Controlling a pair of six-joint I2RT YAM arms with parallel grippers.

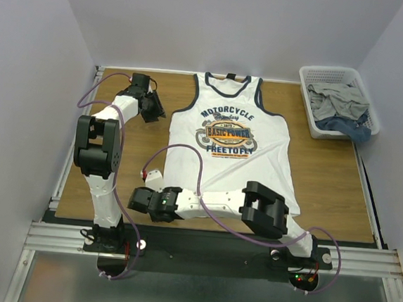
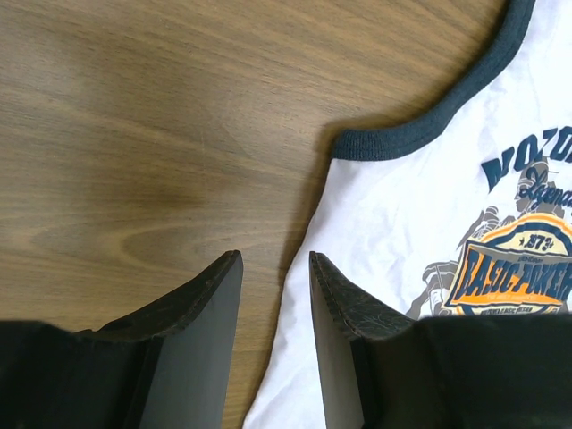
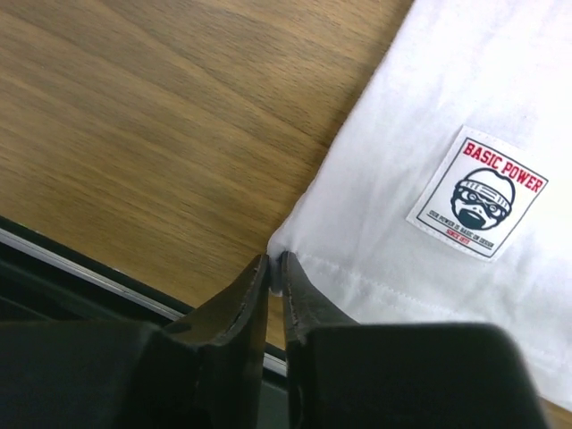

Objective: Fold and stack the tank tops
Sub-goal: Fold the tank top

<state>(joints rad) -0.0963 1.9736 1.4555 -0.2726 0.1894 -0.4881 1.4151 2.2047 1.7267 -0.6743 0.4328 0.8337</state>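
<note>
Tank top: the top view shows it flat, print up, at the centre of the table, neck toward the top of the frame. We judge it light, limp and easily creased, best taken at corners and seams. The left gripper sits upper left, beside the shoulder. The right gripper reaches across low, at the lower-left hem.

Left wrist view: fingers stand apart, empty, straddling the side edge below the armhole trim.

Right wrist view: jaws pinched on the hem corner, near the sewn label.
</note>
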